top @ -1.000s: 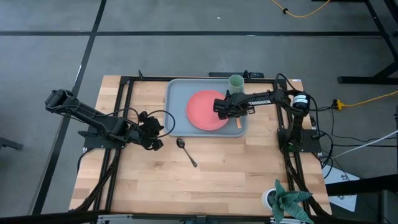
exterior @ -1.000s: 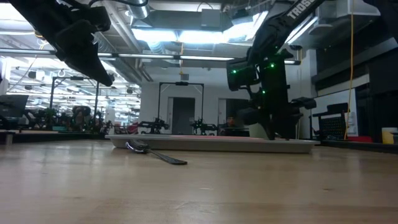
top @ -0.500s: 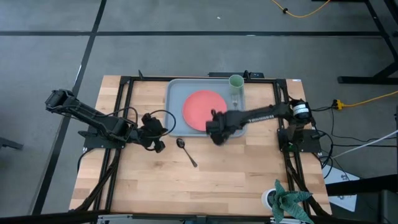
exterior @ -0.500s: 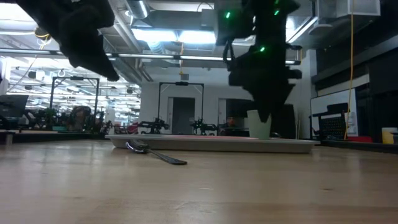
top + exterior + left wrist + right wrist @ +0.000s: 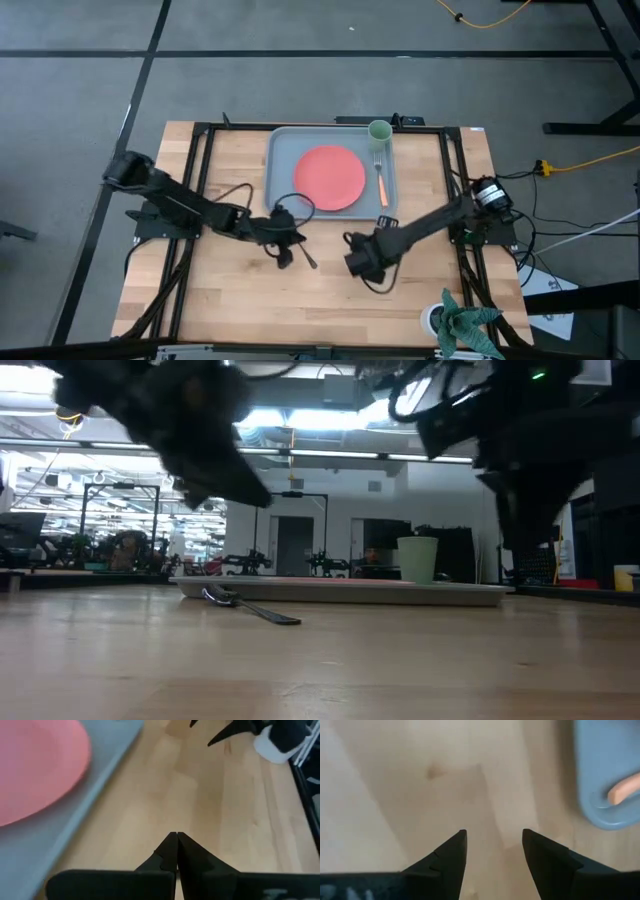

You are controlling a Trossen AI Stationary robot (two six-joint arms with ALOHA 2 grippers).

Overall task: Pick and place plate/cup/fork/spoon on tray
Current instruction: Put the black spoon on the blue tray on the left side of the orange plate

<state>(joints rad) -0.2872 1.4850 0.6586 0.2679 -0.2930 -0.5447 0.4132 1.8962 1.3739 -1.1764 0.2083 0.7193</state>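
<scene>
The coral-red plate (image 5: 329,178) lies flat in the grey-blue tray (image 5: 283,150). The pale-green cup (image 5: 379,131) stands in the tray's far right corner. The orange-handled fork (image 5: 381,185) lies in the tray to the right of the plate. The dark spoon (image 5: 250,607) lies on the table just in front of the tray; in the high view only its handle (image 5: 309,260) shows. My left gripper (image 5: 284,242) is shut and hangs above the spoon's bowl, clear of it in the low view. My right gripper (image 5: 358,263) is open and empty over bare table, to the right of the spoon.
A white pot with a green plant (image 5: 455,322) stands at the table's near right corner. Black frame rails (image 5: 200,190) run along the table's left, right and far sides. Bare wood (image 5: 300,310) lies along the near edge.
My right gripper has left the tray and gone toward the table's near edge, out over bare wood; the fork stays in the tray beside the plate. My left gripper has gone toward the table's right, from left of the tray to above the spoon.
</scene>
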